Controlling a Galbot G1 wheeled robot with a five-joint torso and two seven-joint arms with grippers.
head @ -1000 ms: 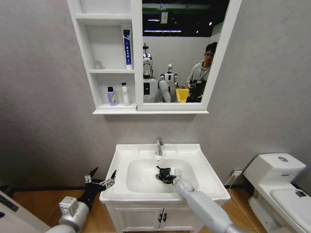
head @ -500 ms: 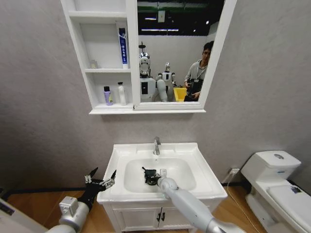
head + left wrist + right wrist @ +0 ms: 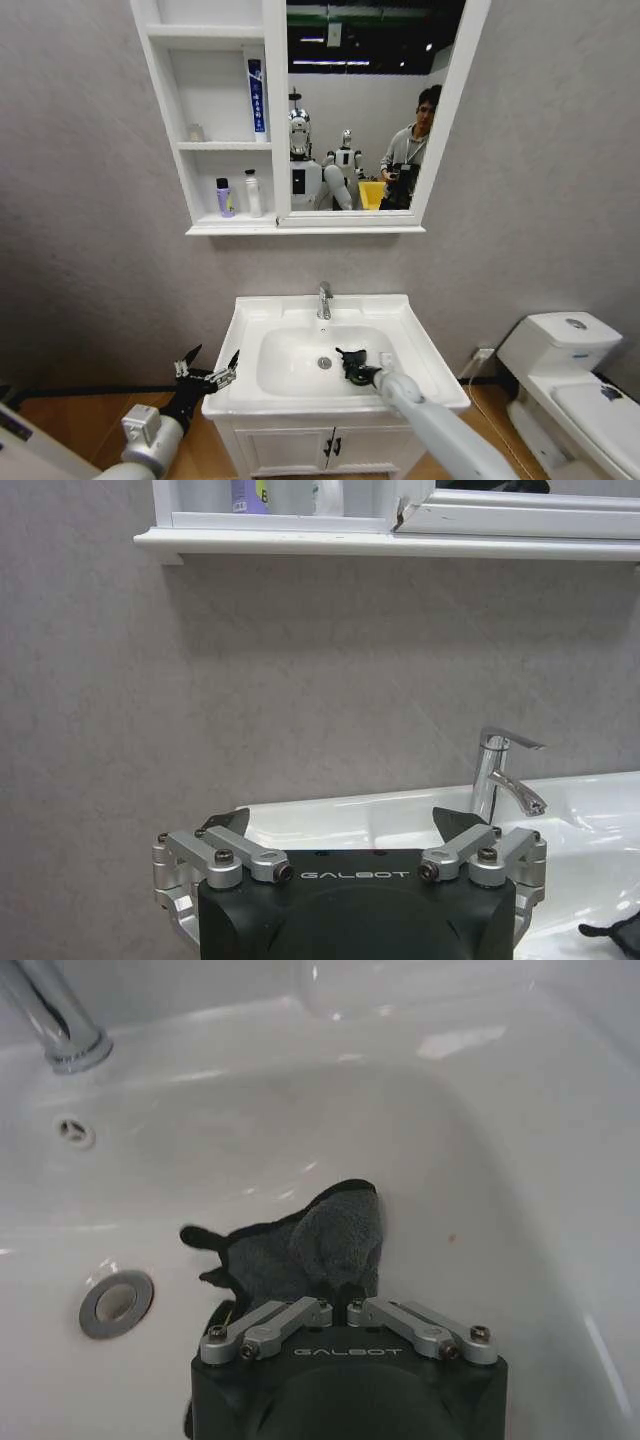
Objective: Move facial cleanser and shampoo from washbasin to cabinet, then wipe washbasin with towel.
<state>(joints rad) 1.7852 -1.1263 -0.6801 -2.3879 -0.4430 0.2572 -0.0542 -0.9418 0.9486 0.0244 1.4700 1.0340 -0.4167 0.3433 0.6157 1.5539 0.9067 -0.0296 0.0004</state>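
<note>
The white washbasin (image 3: 415, 345) stands before me with its chrome tap (image 3: 324, 300). My right gripper (image 3: 357, 372) is down in the bowl, right of the drain (image 3: 117, 1303), shut on the dark grey towel (image 3: 310, 1245), which is lifted off the bowl's floor. My left gripper (image 3: 206, 374) hangs open just off the washbasin's left edge, holding nothing. On the cabinet (image 3: 205, 120) a white-and-blue tube (image 3: 258, 95) stands in the middle niche, and a purple bottle (image 3: 224, 198) and a white bottle (image 3: 254, 193) in the lower one. I cannot tell which are the facial cleanser and the shampoo.
A white toilet (image 3: 560, 350) stands at the right. Below the washbasin is a two-door vanity (image 3: 330, 450). The cabinet's bottom ledge (image 3: 300, 542) overhangs the grey wall above the tap (image 3: 498, 772).
The right gripper has swept the towel across the bowl, first toward the left, then back to the right of the drain. The left arm has not moved.
</note>
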